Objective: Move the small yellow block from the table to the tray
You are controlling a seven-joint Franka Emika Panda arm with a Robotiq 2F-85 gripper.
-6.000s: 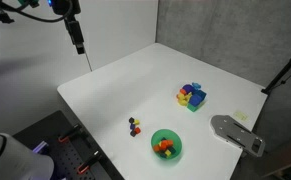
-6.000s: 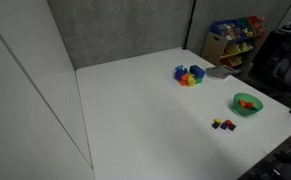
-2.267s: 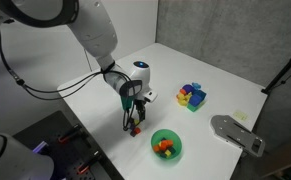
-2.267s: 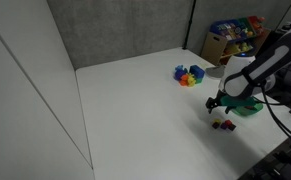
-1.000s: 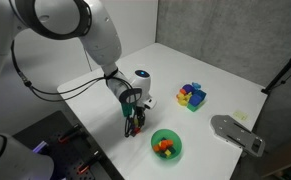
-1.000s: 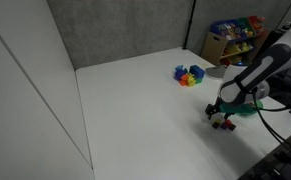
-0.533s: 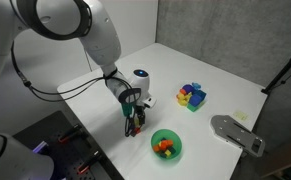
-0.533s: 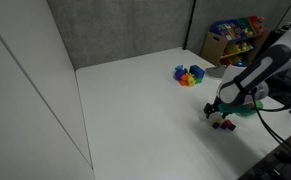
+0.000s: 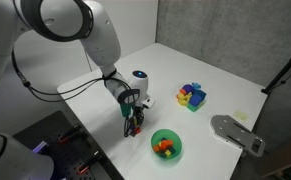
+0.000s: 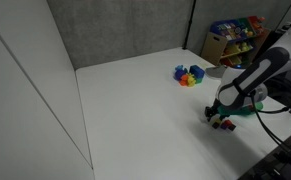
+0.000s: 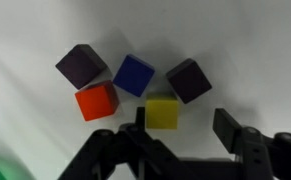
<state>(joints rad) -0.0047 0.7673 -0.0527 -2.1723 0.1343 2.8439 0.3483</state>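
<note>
The small yellow block (image 11: 162, 112) lies on the white table in a tight cluster with a red block (image 11: 96, 101), a blue block (image 11: 135, 75) and two dark purple blocks (image 11: 82, 66). My gripper (image 11: 183, 125) is open and low over the cluster; the yellow block sits between the jaws, close to one finger (image 11: 140, 120). In both exterior views the gripper (image 9: 133, 127) (image 10: 217, 117) hangs over the tiny blocks (image 10: 223, 124). The green round tray (image 9: 167, 145) with orange pieces stands just beside them.
A pile of larger blue and colourful blocks (image 9: 192, 96) (image 10: 189, 75) lies farther back on the table. A grey flat device (image 9: 235, 133) sits at the table's edge. A shelf with toys (image 10: 235, 40) stands beyond the table. The arm partly hides the tray (image 10: 249, 104).
The arm has come down from high at the back to the cluster of tiny blocks. Over the last second it has barely moved; the jaws are closing.
</note>
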